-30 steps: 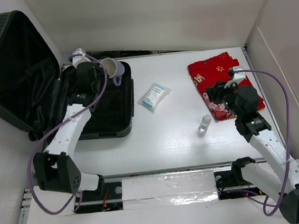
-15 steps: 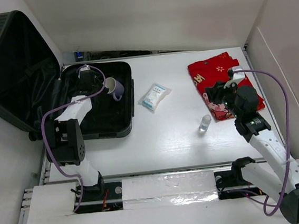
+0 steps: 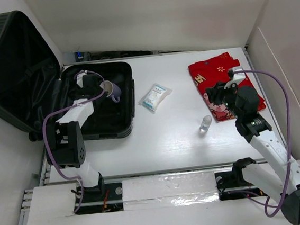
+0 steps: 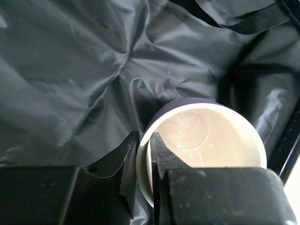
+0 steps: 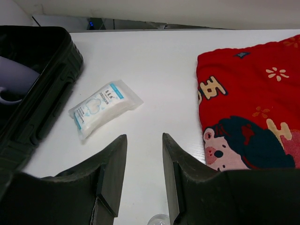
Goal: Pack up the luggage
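The black ribbed luggage (image 3: pixel 8 73) lies open at the far left, lid up. My left gripper (image 3: pixel 98 87) is inside its lined tray (image 4: pixel 70 70), shut on the rim of a lavender mug with a cream inside (image 4: pixel 206 136); the mug also shows in the top view (image 3: pixel 111 89). My right gripper (image 3: pixel 218 96) is open and empty, hovering over the table beside a red printed cloth (image 3: pixel 221 81), which also shows in the right wrist view (image 5: pixel 253 93).
A white tissue pack (image 3: pixel 155 96) lies mid-table; it also shows in the right wrist view (image 5: pixel 104 106). A small clear bottle (image 3: pixel 206 123) stands below the right gripper. White walls enclose the table on both sides.
My left gripper has carried the mug from above the case's far edge down into the tray. The right arm has not moved.
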`<act>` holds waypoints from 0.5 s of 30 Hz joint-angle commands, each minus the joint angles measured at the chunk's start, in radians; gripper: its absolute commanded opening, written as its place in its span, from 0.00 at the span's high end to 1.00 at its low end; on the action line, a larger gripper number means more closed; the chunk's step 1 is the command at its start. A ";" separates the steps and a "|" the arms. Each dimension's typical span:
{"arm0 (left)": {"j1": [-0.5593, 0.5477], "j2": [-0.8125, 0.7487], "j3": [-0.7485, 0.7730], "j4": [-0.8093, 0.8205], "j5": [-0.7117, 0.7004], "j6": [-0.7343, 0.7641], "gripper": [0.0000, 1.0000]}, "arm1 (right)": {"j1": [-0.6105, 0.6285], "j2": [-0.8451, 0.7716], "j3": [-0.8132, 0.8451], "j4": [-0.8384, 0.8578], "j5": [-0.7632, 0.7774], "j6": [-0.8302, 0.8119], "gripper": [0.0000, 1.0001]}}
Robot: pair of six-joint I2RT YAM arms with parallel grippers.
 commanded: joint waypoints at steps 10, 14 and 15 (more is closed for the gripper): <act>0.011 -0.100 -0.038 -0.170 -0.263 -0.013 0.23 | 0.020 -0.005 0.036 0.027 0.004 -0.016 0.58; 0.011 -0.168 -0.031 -0.178 -0.280 -0.007 0.23 | 0.030 0.001 0.038 0.027 0.012 -0.019 0.58; 0.011 -0.186 -0.027 -0.180 -0.289 -0.011 0.23 | 0.031 0.003 0.038 0.027 0.014 -0.019 0.58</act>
